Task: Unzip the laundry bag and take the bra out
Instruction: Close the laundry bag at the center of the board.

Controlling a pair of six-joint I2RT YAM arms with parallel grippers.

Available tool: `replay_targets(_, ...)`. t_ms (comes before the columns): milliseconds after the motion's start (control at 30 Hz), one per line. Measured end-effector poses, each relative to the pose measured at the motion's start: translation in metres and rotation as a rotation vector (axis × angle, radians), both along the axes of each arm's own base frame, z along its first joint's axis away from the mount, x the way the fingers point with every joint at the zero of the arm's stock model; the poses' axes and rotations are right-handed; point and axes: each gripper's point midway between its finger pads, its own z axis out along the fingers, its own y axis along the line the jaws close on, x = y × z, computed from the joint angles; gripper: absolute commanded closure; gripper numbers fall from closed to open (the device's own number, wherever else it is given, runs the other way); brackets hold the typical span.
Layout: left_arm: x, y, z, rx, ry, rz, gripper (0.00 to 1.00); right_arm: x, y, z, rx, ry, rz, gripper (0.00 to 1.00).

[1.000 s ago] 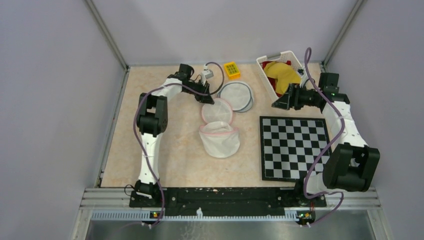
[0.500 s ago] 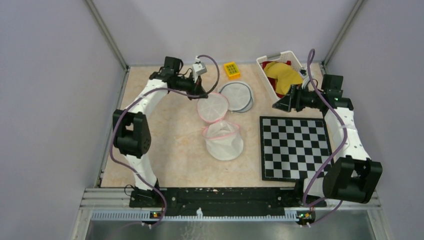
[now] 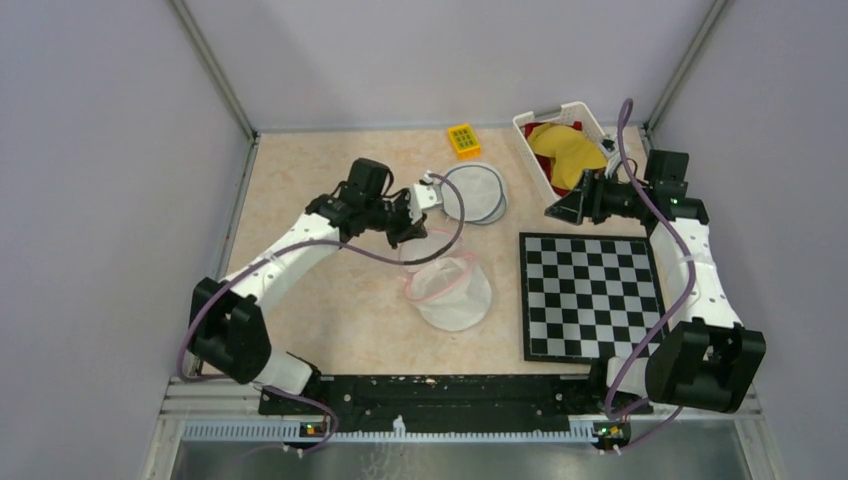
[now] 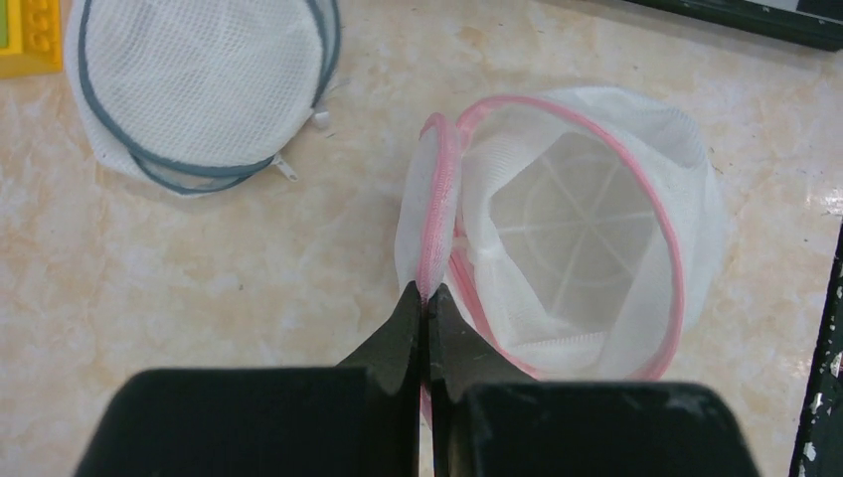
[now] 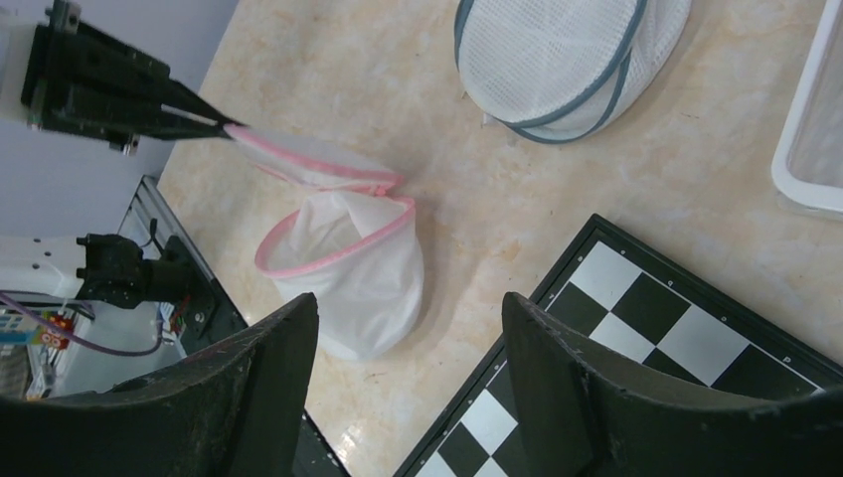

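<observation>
The white mesh laundry bag (image 3: 450, 298) with a pink zip rim lies mid-table, its mouth open. My left gripper (image 3: 410, 226) is shut on the edge of its pink-rimmed lid (image 4: 435, 189) and holds the lid up on edge beside the mouth. The left wrist view looks into the bag (image 4: 596, 199): only white mesh and ribs show, no bra. The right wrist view shows the bag (image 5: 348, 268) and the lid (image 5: 313, 164) held by the left fingers (image 5: 189, 109). My right gripper (image 3: 556, 207) is open and empty (image 5: 408, 318), beside the basket's near corner.
A second mesh bag with a grey rim (image 3: 473, 192) lies behind the pink one. A yellow toy block (image 3: 463, 139) sits at the back. A white basket (image 3: 527, 128) with yellow and red cloth (image 3: 565, 150) stands back right. A checkerboard (image 3: 590, 295) lies on the right.
My left arm swung from the back of the table toward the front, carrying the pink-rimmed lid with it. The bag's mouth is wider open. The right arm has barely moved.
</observation>
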Motion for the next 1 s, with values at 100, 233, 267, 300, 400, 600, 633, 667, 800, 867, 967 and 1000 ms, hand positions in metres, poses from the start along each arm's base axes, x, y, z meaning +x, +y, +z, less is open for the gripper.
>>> replay_targets(100,-0.028,-0.013,0.002,0.034,-0.073,-0.044,1.0,-0.004,0.001,0.0,0.0,-0.006,-0.001,0.33)
replay_targets(233,-0.058,-0.023,0.006,0.055,-0.165,-0.081,1.0,-0.008,0.001,0.0,-0.001,-0.011,-0.002,0.33)
replay_targets(267,-0.063,-0.025,0.005,0.065,-0.186,-0.083,1.0,-0.009,0.001,0.0,-0.001,-0.012,-0.001,0.33)
replay_targets(300,-0.066,-0.027,0.003,0.077,-0.201,-0.083,1.0,-0.009,0.001,-0.001,-0.001,-0.008,-0.002,0.33)
replay_targets(400,-0.077,-0.033,-0.007,0.129,-0.233,-0.083,1.0,-0.012,0.002,-0.009,0.001,0.009,-0.003,0.33)
replay_targets(600,-0.057,-0.017,-0.007,0.21,-0.286,0.078,1.0,-0.033,0.016,-0.048,0.037,0.141,0.026,0.33)
replay_targets(633,-0.052,-0.015,-0.004,0.215,-0.298,0.1,1.0,-0.04,0.023,-0.055,0.037,0.168,0.044,0.33)
replay_targets(667,-0.045,-0.012,0.0,0.215,-0.319,0.13,1.0,-0.047,0.031,-0.063,0.034,0.193,0.069,0.33)
replay_targets(800,-0.032,-0.008,0.024,0.19,-0.377,0.182,1.0,-0.061,0.057,-0.072,0.027,0.223,0.165,0.33)
replay_targets(867,-0.029,-0.011,0.044,0.155,-0.407,0.193,1.0,-0.061,0.067,-0.078,0.025,0.23,0.204,0.33)
replay_targets(967,-0.026,-0.014,0.073,0.101,-0.454,0.206,1.0,-0.059,0.079,-0.096,0.022,0.256,0.241,0.34)
replay_targets(1000,-0.026,-0.013,0.08,0.086,-0.47,0.21,1.0,-0.059,0.082,-0.102,0.02,0.269,0.251,0.34)
